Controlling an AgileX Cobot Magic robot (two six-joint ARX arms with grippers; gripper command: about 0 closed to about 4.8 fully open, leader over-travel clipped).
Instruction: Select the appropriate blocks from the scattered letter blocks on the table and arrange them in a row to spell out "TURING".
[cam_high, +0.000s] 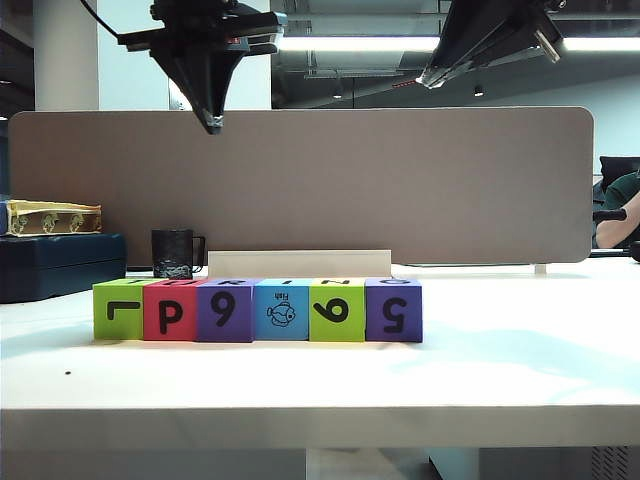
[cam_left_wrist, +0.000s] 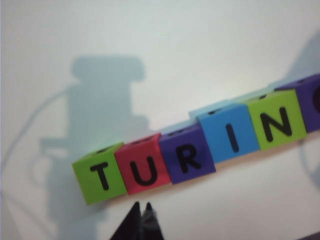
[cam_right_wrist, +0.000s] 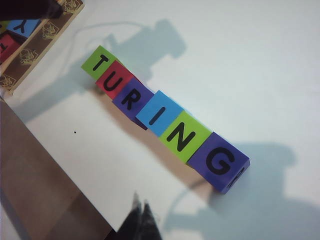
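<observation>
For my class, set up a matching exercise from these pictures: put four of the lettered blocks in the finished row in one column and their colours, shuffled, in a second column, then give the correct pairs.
Column 1:
1. T block
2. U block
3. I block
4. G block

Column 2:
A. light blue
B. purple
C. lime green
D. red-pink

Pairs: 1-C, 2-D, 3-A, 4-B

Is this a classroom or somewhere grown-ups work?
Most likely an office or lab. A white desk is backed by a brown-grey divider panel, strip lights hang from an open ceiling, and a black mug sits behind the letter blocks. Both grippers, left and right, hang shut above.
</observation>
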